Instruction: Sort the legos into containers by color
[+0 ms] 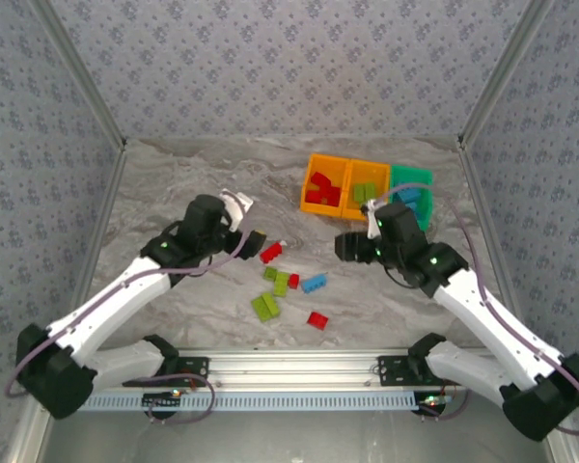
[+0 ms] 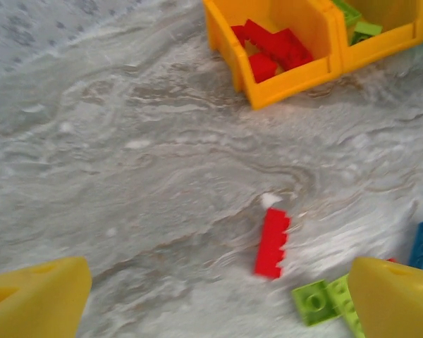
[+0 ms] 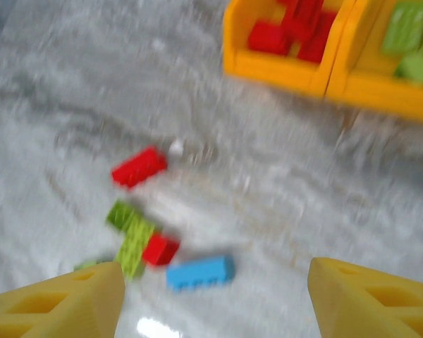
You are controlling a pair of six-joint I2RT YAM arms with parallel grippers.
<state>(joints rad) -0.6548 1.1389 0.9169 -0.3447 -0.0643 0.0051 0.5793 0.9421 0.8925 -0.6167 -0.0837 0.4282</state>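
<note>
My left fingers [image 1: 253, 239] are spread wide and hold nothing. In the left wrist view their yellow pads [image 2: 39, 296] sit in the bottom corners with bench and loose bricks between them. My right fingers [image 1: 347, 247] are less widely spread but just as empty, touching nothing.

The loose legos lie on the bench between my two arms. A long red brick [image 2: 271, 243] lies just ahead of my left fingers, its long axis running almost straight away from them and leaning slightly right. A blue brick [image 3: 199, 272] lies just ahead of my right fingers, long axis nearly side to side. Beside it, lime green bricks [image 3: 130, 236] touch a small red brick [image 3: 160, 248].

The containers stand joined in a row on the far side, right of centre. The left orange bin [image 1: 320, 207] holds red bricks, the middle orange bin [image 1: 367, 166] holds green ones, and the green bin [image 1: 412, 174] holds blue.

The right wrist view is blurred, so I cannot make out studs there. In the left wrist view the blue brick is cut off at the right edge, and my pad covers part of the green bricks. From above, my right wrist hides the near corners of the two right-hand bins.
</note>
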